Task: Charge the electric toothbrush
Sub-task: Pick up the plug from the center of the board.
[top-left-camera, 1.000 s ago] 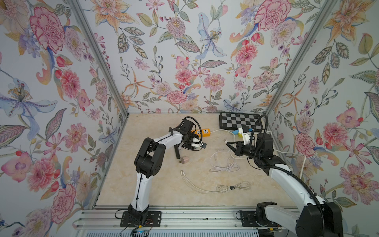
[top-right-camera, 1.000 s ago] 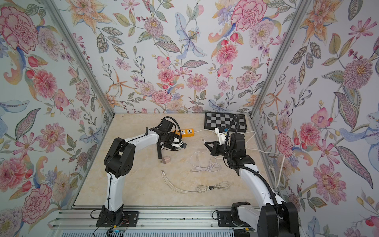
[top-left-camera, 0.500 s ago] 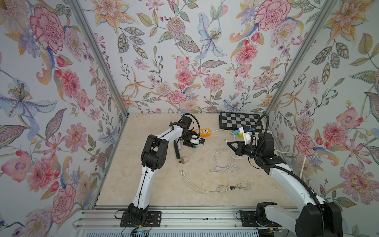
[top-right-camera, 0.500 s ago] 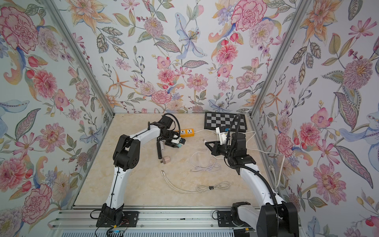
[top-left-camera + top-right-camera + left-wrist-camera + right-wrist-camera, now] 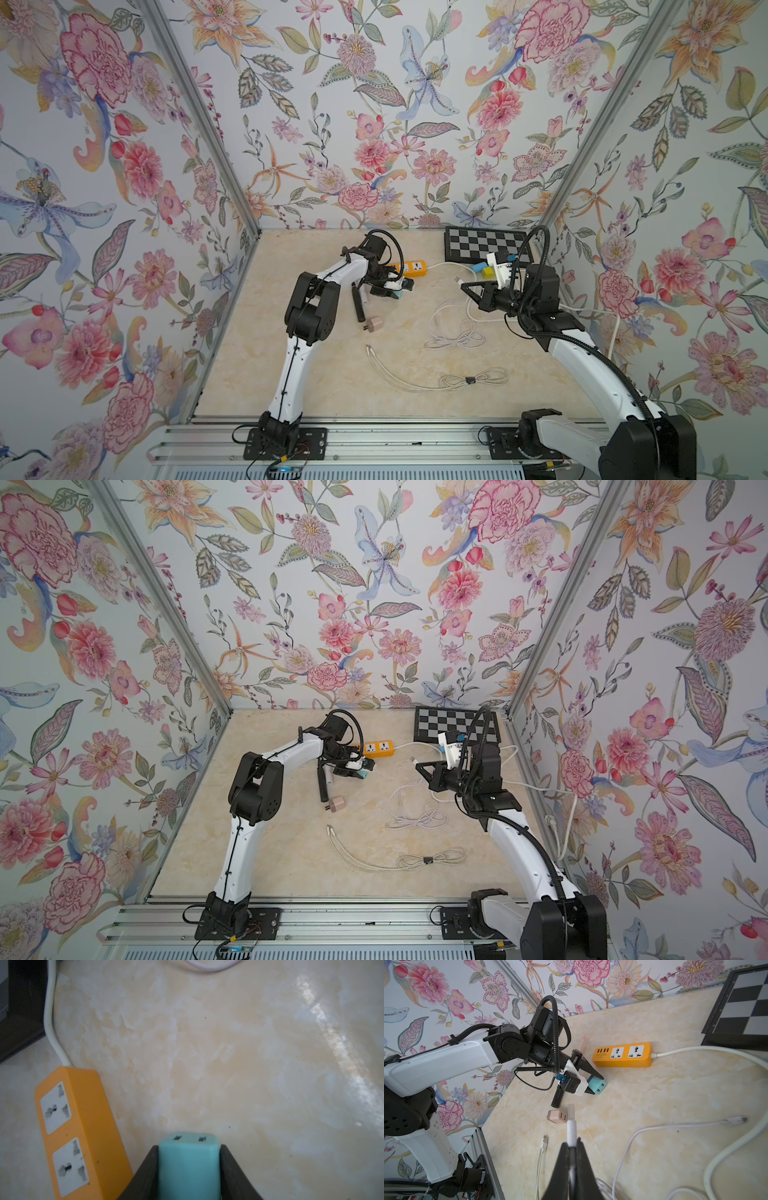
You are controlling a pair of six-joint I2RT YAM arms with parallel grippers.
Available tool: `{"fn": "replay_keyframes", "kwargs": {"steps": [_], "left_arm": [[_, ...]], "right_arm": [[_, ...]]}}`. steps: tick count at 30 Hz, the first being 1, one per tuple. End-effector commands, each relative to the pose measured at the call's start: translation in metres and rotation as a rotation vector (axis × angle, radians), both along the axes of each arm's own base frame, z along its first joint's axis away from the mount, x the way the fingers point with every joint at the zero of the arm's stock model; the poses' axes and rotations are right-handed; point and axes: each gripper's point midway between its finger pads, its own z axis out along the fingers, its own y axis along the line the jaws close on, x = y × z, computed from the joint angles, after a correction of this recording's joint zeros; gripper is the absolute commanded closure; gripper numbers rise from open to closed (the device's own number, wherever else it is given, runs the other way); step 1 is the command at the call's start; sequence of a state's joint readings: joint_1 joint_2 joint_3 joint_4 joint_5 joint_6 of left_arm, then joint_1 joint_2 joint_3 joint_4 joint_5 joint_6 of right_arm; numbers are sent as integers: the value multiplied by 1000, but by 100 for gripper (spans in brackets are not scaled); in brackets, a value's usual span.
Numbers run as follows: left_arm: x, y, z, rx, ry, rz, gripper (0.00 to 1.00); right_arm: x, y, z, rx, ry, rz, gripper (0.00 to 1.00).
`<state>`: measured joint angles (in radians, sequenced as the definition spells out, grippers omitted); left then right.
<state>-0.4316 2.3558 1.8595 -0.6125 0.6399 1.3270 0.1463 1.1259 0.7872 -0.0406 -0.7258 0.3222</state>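
The black electric toothbrush (image 5: 357,303) (image 5: 558,1097) lies on the marble table beside my left arm. My left gripper (image 5: 400,288) (image 5: 188,1147) is shut on a teal charger adapter (image 5: 188,1167) (image 5: 597,1084), both jaws pressed against its sides, just in front of the orange power strip (image 5: 413,269) (image 5: 72,1126). The adapter's two USB ports face outward. My right gripper (image 5: 463,285) (image 5: 572,1142) is shut on the plug of a white cable (image 5: 571,1124), held above the table right of centre, pointing toward the left gripper.
A pink adapter (image 5: 376,323) (image 5: 557,1116) lies near the toothbrush's end. Loose white cables (image 5: 457,338) and a bundled cable (image 5: 457,380) lie mid-table. At the back right are a checkerboard (image 5: 486,249) and small blue and yellow blocks (image 5: 484,269). The strip's thick cord (image 5: 695,1049) runs right.
The left jaws have narrowed onto the teal adapter and the left arm's elbow has shifted toward the back. The right arm with its cable plug has risen slightly.
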Motion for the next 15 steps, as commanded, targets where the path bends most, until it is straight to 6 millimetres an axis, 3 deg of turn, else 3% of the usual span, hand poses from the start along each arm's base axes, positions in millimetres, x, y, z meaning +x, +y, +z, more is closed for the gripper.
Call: {"fn": "replay_keyframes", "kwargs": {"steps": [1, 3, 6, 8, 10, 13, 15], "left_arm": [[3, 3, 19, -53, -97, -1, 100], [3, -6, 56, -163, -215, -13, 100], [-2, -16, 130, -394, -482, -29, 100], [-11, -14, 189, -619, -704, 7, 100], [-24, -8, 234, -792, -864, 31, 96], [-41, -2, 278, -1012, -929, -11, 87], [-46, -2, 291, -1097, -888, -57, 95]], "right_arm": [[1, 2, 14, 12, 2, 20, 99], [4, 4, 14, 21, 47, 25, 99], [8, 10, 21, 63, 108, 51, 100], [9, 17, 30, 105, 135, 85, 100], [11, 22, 37, 138, 160, 107, 100], [15, 28, 44, 188, 217, 127, 100], [17, 33, 49, 220, 259, 137, 100]]}}
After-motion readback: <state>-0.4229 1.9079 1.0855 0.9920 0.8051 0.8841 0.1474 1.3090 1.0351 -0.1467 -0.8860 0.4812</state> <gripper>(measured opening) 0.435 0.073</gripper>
